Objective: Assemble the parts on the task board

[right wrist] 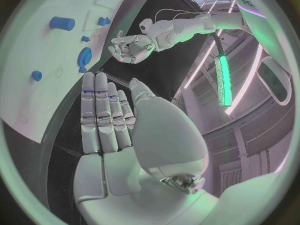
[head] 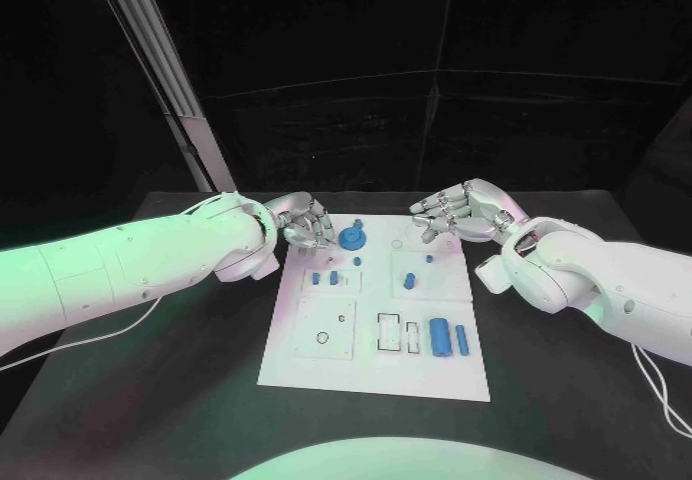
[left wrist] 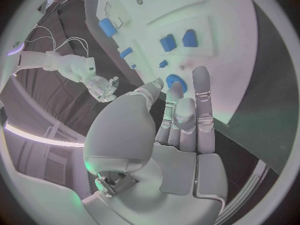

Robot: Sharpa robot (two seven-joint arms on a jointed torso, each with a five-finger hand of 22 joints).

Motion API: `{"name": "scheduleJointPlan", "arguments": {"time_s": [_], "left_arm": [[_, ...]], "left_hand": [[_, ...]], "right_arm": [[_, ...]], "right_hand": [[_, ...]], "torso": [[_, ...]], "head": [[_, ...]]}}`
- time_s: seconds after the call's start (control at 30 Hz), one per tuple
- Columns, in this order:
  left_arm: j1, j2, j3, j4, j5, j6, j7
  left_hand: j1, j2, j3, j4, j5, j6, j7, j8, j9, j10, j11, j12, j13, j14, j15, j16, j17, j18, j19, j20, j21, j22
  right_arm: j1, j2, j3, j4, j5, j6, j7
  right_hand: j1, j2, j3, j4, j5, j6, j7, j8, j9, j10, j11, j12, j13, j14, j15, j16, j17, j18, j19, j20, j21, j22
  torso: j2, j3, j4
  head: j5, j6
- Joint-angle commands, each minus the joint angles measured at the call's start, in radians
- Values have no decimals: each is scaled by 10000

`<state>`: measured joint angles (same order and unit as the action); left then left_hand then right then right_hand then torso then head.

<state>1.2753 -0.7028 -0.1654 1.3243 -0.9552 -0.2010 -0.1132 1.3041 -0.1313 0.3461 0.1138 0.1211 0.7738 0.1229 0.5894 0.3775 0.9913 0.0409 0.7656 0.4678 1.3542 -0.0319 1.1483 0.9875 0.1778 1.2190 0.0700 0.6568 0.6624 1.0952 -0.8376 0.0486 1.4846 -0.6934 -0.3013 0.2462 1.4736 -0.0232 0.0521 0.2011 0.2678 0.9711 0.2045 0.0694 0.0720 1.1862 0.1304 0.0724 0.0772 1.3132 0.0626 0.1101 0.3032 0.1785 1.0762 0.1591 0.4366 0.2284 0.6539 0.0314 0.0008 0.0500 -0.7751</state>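
Observation:
The white task board (head: 372, 368) lies in the middle of the black table. A round blue part (head: 353, 238) stands at its far edge. My left hand (head: 306, 222) hovers just left of this part, fingers apart and holding nothing; in the left wrist view its fingertips (left wrist: 201, 77) reach next to the round blue part (left wrist: 175, 81). My right hand (head: 462, 212) hangs over the board's far right corner, its fingers (right wrist: 100, 110) straight and empty. Two blue cylinders (head: 450, 338) lie side by side near the board's right edge. Small blue pieces (head: 329, 277) sit in the board's middle.
A dark rectangular slot (head: 391, 332) and a small ring (head: 323, 336) mark the board's near half. A slanted metal post (head: 173, 90) stands behind the table at the far left. Bare black table (head: 577, 400) surrounds the board.

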Motion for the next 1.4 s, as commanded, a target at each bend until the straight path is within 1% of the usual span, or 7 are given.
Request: {"name": "scheduleJointPlan", "arguments": {"time_s": [0.03,0.17,0.37,0.53,0.6,0.87,1.4], "left_arm": [[18,211,3,-70,-312,-1074,2148],[18,546,-104,-242,-1494,-1089,2262],[17,1012,-229,-610,-2509,-282,1783],[17,1309,-278,-886,-2907,151,1604],[18,1449,-287,-1012,-3021,286,1578],[13,1948,-296,-1561,-3262,818,1435],[-3,2338,-336,-2213,-3306,1440,1363]], "left_hand": [[554,-143,384,-389,12,-105,201,-730,-505,-337,241,-984,-721,-362,124,-1043,-1125,46,-23,94,-397,-309],[664,-479,810,-716,2,279,334,-1951,-1449,97,436,-2618,-2146,394,253,-452,-501,66,593,195,-455,-471],[485,-628,728,-808,-4,692,413,-2397,-1848,-191,527,-3357,-2770,397,351,-481,-620,35,683,279,-553,-554],[286,-685,396,-836,-22,898,416,-2688,-2098,-331,564,-3618,-3082,729,389,195,26,36,946,321,-449,-519],[95,-742,54,-775,-469,956,399,-2781,-2177,-394,565,-3672,-3167,816,392,433,255,34,1022,332,-413,-501],[335,-241,-748,-889,-683,1403,336,-3042,-2445,-272,511,-3664,-3434,1218,345,1523,1396,-186,1651,285,1029,849],[626,237,-587,-1041,-679,2006,156,-3165,-2616,235,370,-3784,-3720,1298,227,1791,1542,-309,1899,196,1888,1690]], "right_arm": [[16,20,5,0,34,-50,89],[16,42,5,-14,34,-84,108],[16,78,5,-32,34,-77,118],[16,97,5,-40,34,-72,120],[16,109,5,-43,34,-68,122],[16,158,5,-58,34,-50,125],[16,169,5,-51,34,-52,124]], "right_hand": [[-59,40,30,18,71,-60,-8,-27,10,-47,-9,67,-12,-14,10,-42,-13,34,29,62,-60,-12],[-37,44,46,2,76,-54,-13,-22,13,-52,-14,70,-19,-13,7,-51,-14,36,35,60,-69,-18],[-31,43,50,-3,76,-54,-13,-22,13,-54,-14,71,-21,-13,6,-53,-14,37,37,60,-72,-20],[-31,43,50,-3,76,-54,-13,-22,13,-54,-14,71,-21,-13,6,-53,-14,37,37,60,-72,-20],[-31,43,50,-3,76,-54,-13,-22,13,-54,-14,71,-21,-13,6,-53,-14,37,37,60,-72,-20],[-31,43,50,-3,76,-54,-13,-22,13,-54,-14,71,-21,-13,6,-53,-14,37,37,60,-72,-20],[-23,38,57,-13,61,-55,-13,-22,14,-59,-13,76,-30,-10,4,-63,-15,37,44,59,-83,-27]], "torso": [[21,-18,-27],[26,-25,-47],[23,-36,-43],[22,-25,-37],[23,-20,-45],[31,-24,-64],[25,-19,-36]], "head": [[-35,35],[-46,57],[-101,101],[-109,121],[-105,132],[-79,119],[-154,82]]}}
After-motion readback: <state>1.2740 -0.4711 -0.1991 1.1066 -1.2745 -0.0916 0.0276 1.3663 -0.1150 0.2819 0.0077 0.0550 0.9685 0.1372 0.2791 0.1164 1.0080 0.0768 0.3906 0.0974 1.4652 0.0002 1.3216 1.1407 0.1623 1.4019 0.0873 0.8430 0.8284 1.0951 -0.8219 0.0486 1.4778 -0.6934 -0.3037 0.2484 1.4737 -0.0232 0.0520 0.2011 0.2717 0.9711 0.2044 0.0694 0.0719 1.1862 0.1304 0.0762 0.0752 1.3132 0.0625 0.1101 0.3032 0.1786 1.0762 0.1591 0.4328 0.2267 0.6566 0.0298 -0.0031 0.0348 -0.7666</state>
